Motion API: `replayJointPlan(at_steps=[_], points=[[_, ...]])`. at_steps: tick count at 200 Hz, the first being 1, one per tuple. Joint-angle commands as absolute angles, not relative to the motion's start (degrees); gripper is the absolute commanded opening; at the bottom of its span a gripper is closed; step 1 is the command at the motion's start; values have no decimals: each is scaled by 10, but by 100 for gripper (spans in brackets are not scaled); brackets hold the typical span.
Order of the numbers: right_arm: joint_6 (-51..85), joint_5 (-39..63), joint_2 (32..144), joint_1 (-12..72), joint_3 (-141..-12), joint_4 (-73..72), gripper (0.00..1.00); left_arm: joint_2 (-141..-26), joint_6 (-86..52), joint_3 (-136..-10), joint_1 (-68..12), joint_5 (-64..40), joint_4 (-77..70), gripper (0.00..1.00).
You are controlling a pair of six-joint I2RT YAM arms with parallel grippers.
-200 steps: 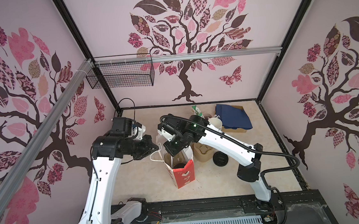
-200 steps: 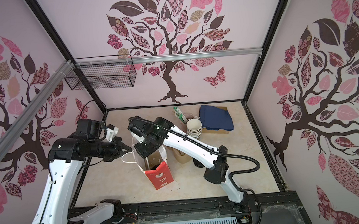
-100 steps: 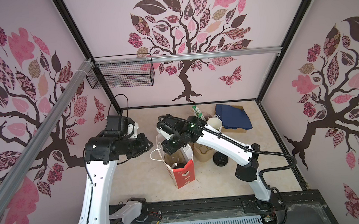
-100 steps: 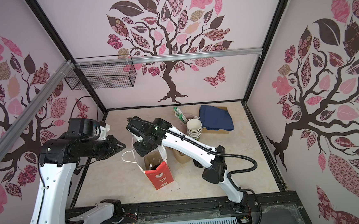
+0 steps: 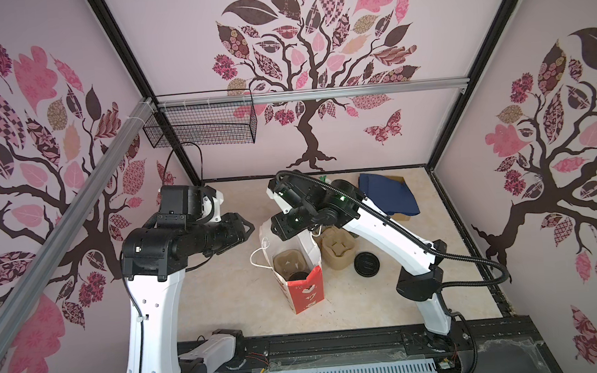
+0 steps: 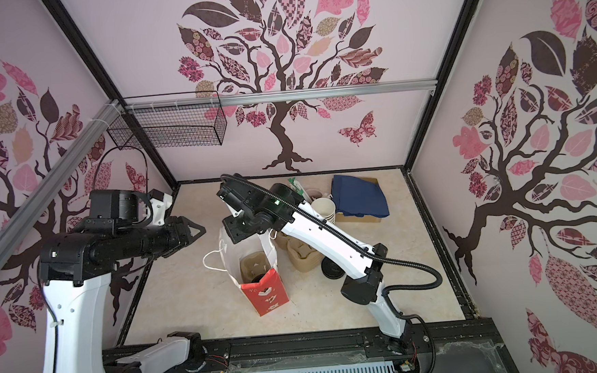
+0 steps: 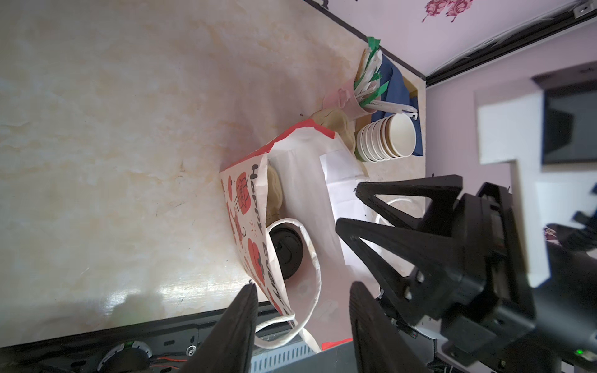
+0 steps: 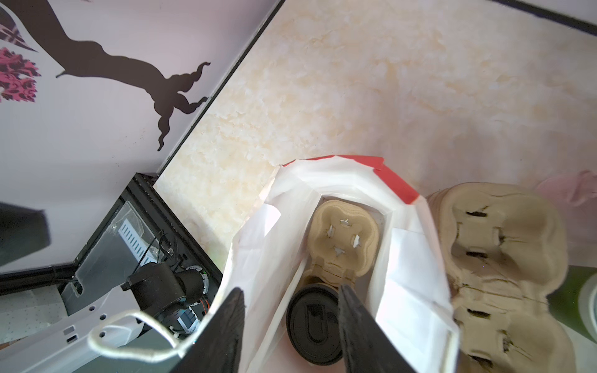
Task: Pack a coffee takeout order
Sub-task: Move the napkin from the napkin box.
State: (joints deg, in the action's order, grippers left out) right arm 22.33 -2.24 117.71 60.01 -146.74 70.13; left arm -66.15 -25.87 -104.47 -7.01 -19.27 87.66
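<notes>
The red-and-white paper bag (image 7: 240, 206) carries hand-lettered "Happy" and a word starting "Every".

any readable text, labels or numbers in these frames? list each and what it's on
"HAPPY": black hand lettering on the printed side of the paper bag, left wrist view.
"EVERY": next word on the same side; anything after it is hidden.
Black lid inside the bag: a raised mark, not readable.
Bag print in both top views: too small to read.

Lidded cup (image 8: 313, 326), pulp carrier (image 8: 342, 235) inside bag (image 5: 305, 293)
</notes>
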Motion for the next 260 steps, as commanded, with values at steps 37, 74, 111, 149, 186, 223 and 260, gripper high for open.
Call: replayJointPlan(at_steps=[37, 74, 111, 149, 186, 223, 260], points=[[266, -143, 965, 485, -1348, 764, 48, -621, -284, -1001, -69, -122, 739, 52], [272, -119, 868, 322, -1172, 738, 47, -616, -301, -963, -69, -80, 658, 51], [288, -58, 825, 172, -1006, 629, 46, -620, -316, -939, -69, -72, 575, 51], [266, -53, 897, 149, -973, 565, 48, -637, -318, -931, -69, -60, 541, 51], [251, -54, 988, 140, -1003, 528, 47, -650, -325, -923, -69, -53, 536, 51], [243, -40, 1095, 125, -1080, 532, 46, -659, -343, -910, -68, -48, 510, 50], [213, -35, 1197, 124, -1170, 574, 47, -688, -345, -926, -69, -37, 497, 50]])
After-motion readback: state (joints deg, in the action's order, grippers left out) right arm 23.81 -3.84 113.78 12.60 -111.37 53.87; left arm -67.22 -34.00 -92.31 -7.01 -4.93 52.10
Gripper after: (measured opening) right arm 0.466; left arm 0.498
